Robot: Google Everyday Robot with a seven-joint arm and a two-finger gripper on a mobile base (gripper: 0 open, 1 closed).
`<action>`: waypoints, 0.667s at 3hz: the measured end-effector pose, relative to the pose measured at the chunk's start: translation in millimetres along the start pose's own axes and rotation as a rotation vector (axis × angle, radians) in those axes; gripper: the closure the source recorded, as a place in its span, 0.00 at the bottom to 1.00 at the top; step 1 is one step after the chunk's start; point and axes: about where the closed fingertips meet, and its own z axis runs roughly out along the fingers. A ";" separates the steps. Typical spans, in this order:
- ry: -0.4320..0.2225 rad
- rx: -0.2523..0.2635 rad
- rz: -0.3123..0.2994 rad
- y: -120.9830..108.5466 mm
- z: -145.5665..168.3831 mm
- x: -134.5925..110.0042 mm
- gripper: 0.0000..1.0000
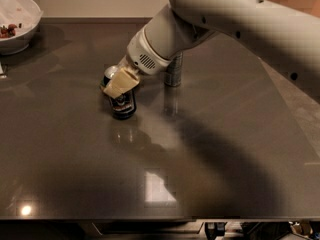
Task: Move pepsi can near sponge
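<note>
The white arm slopes down from the upper right toward left of centre. At its end the gripper sits low, tan fingers opening around the pepsi can.
</note>
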 end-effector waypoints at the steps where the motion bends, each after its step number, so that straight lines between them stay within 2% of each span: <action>1: 0.000 0.030 0.018 -6.5 8.6 1.7 0.35; 2: -0.023 0.050 0.019 -7.9 12.7 1.9 0.13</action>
